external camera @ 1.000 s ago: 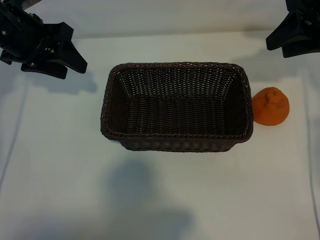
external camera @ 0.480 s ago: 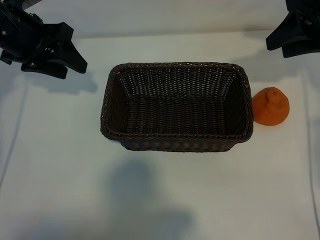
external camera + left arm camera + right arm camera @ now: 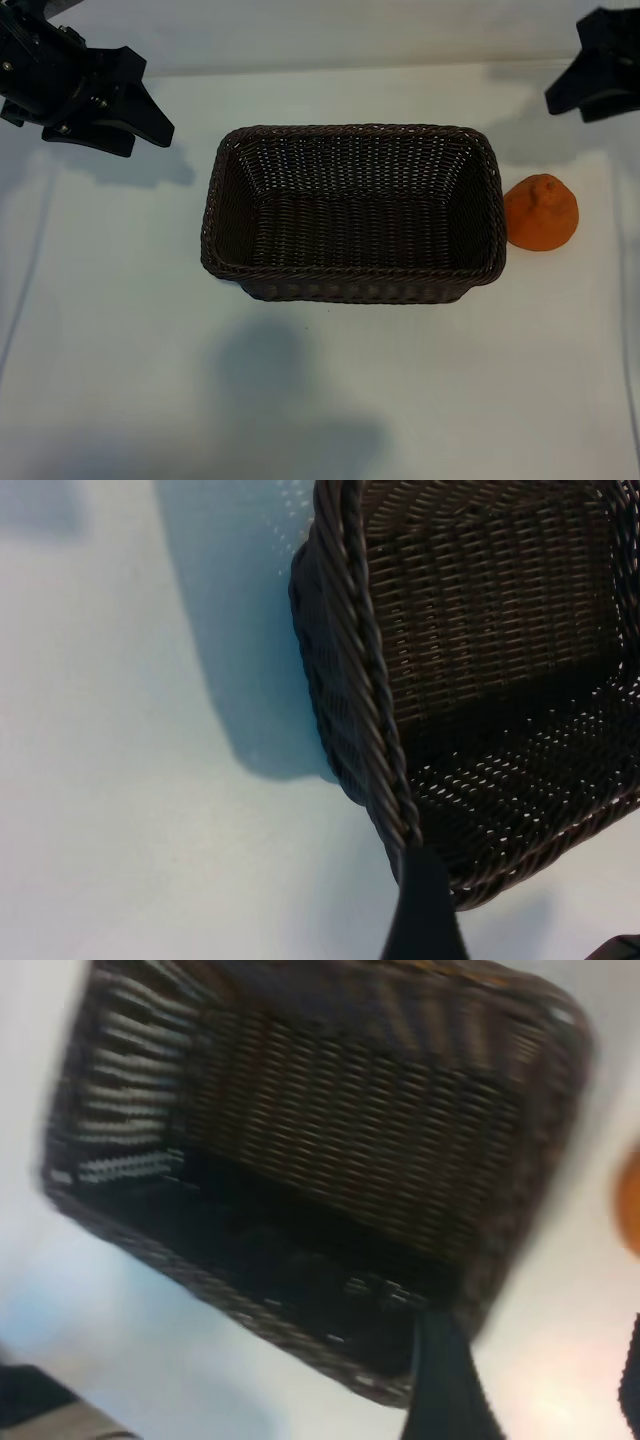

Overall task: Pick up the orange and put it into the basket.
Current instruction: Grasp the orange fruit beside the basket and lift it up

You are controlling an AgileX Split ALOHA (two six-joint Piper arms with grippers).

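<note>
Item one, the orange [image 3: 541,212]: small, roundish, matte, its bumpy knob uppermost, sitting on the white counter [image 3: 120,330] toward the right edge and just beside the basket's right end wall; whether it touches the wicker I cannot tell. It has no long axis to speak of, so I judge the approach angle matters little. Item two, the basket [image 3: 355,285]: large, dark brown woven wicker, rectangular with rounded corners and a braided rim, its long side running left to right across the middle of the counter, nothing inside it. Item three, the right gripper [image 3: 600,80]: up at the far right corner of the counter, empty, its jaws standing moderately apart. From it the orange lies toward the near edge and slightly inward, well apart; in my right wrist view only a sliver of the orange [image 3: 630,1200] shows past the basket's corner. Item four, the left gripper [image 3: 95,95]: at the far left corner, empty, jaws wide, with the whole basket between it and the fruit. By my reckoning the right arm is plainly the nearer and should take the pick; the grasp is not yet begun, and the wicker wall close by the orange leaves little room for the jaw on that side.
</note>
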